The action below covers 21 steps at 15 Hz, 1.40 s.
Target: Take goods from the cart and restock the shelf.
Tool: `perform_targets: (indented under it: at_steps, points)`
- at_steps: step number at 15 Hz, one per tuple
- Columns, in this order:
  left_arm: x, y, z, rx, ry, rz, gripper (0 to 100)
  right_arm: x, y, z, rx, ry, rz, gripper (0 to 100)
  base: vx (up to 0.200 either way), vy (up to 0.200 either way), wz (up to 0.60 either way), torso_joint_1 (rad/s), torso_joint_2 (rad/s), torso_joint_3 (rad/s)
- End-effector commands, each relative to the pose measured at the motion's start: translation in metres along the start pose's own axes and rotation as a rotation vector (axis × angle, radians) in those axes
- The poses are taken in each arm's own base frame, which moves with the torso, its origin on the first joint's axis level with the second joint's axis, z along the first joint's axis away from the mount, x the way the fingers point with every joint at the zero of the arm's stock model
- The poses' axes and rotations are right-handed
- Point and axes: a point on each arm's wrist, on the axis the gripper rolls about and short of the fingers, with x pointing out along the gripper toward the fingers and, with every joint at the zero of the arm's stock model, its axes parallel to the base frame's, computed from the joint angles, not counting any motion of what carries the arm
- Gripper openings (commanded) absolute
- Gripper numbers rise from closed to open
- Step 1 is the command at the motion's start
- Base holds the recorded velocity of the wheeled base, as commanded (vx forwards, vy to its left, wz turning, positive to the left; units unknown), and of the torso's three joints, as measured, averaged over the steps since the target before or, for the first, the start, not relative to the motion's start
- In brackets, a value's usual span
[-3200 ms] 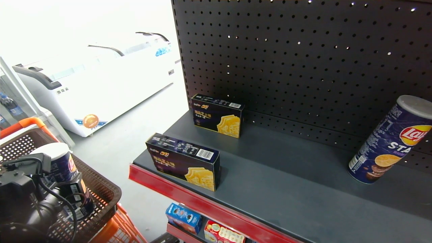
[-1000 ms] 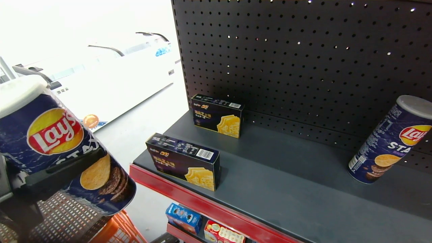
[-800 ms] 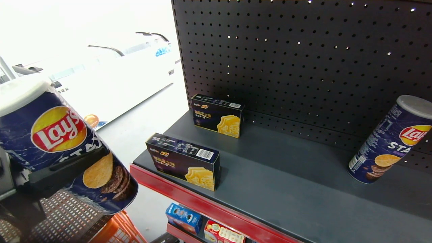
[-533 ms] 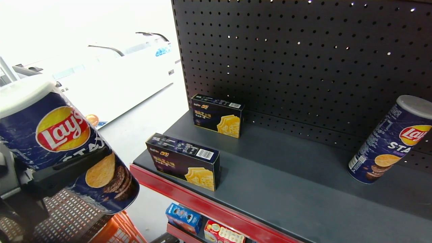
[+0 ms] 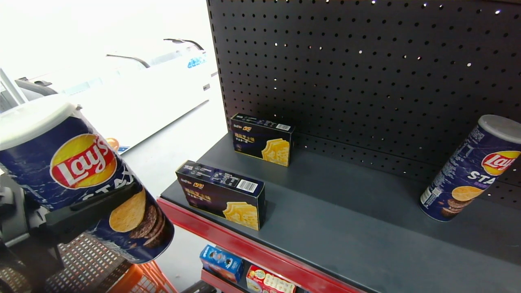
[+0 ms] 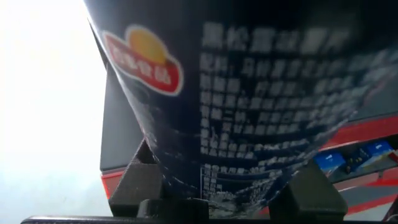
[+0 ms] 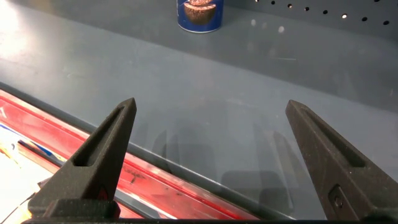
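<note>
Stock as I see it from my station:

1. Held chips can [image 5: 77,171]: clamped in the left gripper [image 5: 81,207], tilted, off the shelf's left end and above the cart [image 5: 81,252]. One black finger [image 5: 93,201] crosses its label; the other is hidden behind the can. In the left wrist view the can [image 6: 249,93] blocks most of the frame, with the gripper [image 6: 224,193] pressed against both sides of it. The lid's left side is cut off in the head view.
2. Cart: brown mesh basket on an orange frame, mostly hidden behind the can and arm. I cannot make out its contents.
3. Shelf [image 5: 346,211]: grey deck, red front rail [image 5: 244,244], black pegboard [image 5: 366,73] behind.
4. Front box [image 5: 222,195]: at the shelf's left front corner.
5. Rear box [image 5: 262,138]: against the pegboard, apart from the front box.
6. Second chips can [image 5: 468,171]: standing near the pegboard, partly cut by the frame edge. In the right wrist view its top [image 7: 200,14] is cut off.
7. Right gripper [image 7: 211,106]: fingers spread wide, holding nothing, over bare deck near the rail.
8. Lower-tier packs [image 5: 222,262]: partly hidden under the rail.
</note>
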Motion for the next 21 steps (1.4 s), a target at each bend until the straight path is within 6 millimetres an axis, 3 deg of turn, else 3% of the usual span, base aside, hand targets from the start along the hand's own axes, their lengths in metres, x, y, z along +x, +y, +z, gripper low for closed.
perform_targets:
  at_steps: [1, 13, 21]
  points:
    - [0.001, 0.000, 0.000, -0.001, 0.001, -0.027, 0, 0.000, 0.000, 0.000, 0.000, 0.000, 0.001, 100, 0.000, 0.000, 0.00, 0.000, 0.00, 0.000]
    - [0.012, 0.002, 0.007, -0.022, 0.000, -0.084, 0, 0.000, 0.000, 0.000, 0.000, 0.000, 0.001, 100, 0.000, 0.000, 0.00, 0.000, 0.00, 0.000]
    - [0.020, -0.014, 0.010, -0.047, 0.049, -0.209, 0, 0.000, 0.000, 0.000, 0.000, 0.000, 0.001, 100, 0.000, 0.000, 0.00, 0.000, 0.00, 0.000]
